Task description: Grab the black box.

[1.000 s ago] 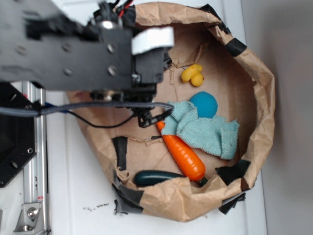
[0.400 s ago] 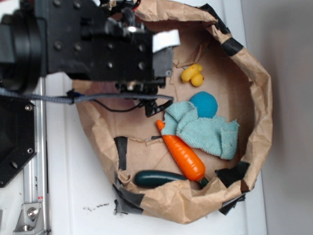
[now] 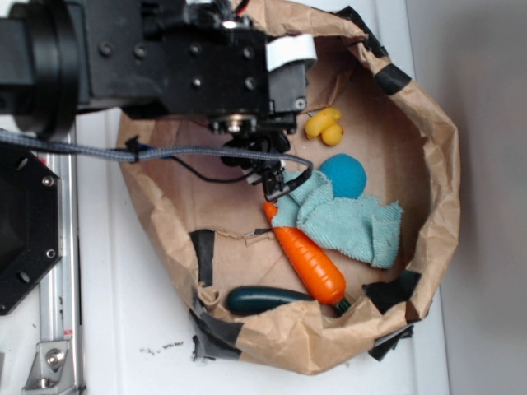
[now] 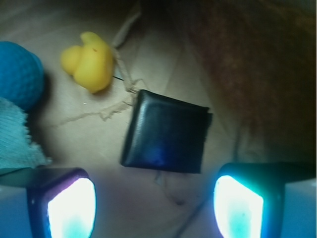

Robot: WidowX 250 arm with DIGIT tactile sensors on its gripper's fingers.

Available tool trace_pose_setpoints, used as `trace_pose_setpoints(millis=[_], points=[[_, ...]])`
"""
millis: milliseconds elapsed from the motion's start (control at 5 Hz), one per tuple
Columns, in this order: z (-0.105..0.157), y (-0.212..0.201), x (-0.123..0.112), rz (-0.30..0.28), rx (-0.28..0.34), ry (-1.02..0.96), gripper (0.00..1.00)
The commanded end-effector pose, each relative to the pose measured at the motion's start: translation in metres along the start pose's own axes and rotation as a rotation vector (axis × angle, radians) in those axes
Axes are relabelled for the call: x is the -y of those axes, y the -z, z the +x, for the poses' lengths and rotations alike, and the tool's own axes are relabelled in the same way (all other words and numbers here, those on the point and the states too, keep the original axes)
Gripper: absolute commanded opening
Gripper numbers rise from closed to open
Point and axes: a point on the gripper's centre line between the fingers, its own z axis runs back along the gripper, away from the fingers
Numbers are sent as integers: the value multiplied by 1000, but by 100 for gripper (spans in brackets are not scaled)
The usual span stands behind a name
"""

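In the wrist view the black box [image 4: 166, 132] lies flat on the brown paper floor of the bag [image 3: 428, 164], slightly tilted, above and between the 2 lit fingertips [image 4: 72, 208]. The gripper [image 4: 153, 206] is open, its jaws wide apart, and nothing is between them; it does not touch the box. A yellow duck [image 4: 89, 60] sits just up and left of the box, near a blue ball [image 4: 19, 74] at the left edge, with a teal cloth [image 4: 15, 136] below the ball. In the exterior view the arm [image 3: 165, 66] covers the bag's upper left part and hides the box. The cloth lies mid-bag, an orange carrot [image 3: 309, 262] beside it, a dark green toy [image 3: 263, 298] at the bottom rim.
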Motion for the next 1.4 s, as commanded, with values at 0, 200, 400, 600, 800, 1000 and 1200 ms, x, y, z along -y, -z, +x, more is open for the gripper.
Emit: trace_pose_setpoints(millis=[0, 200, 400, 600, 800, 1000, 1200], points=[[11, 17, -11, -76, 62, -94, 100], [3, 21, -21, -34, 68, -110, 100], [4, 18, -37, -25, 89, -138, 100], [8, 16, -46, -19, 98, -150, 100], [11, 14, -55, -41, 108, -164, 100], [12, 15, -59, -27, 103, -157, 100], [19, 13, -61, -60, 121, -157, 100]])
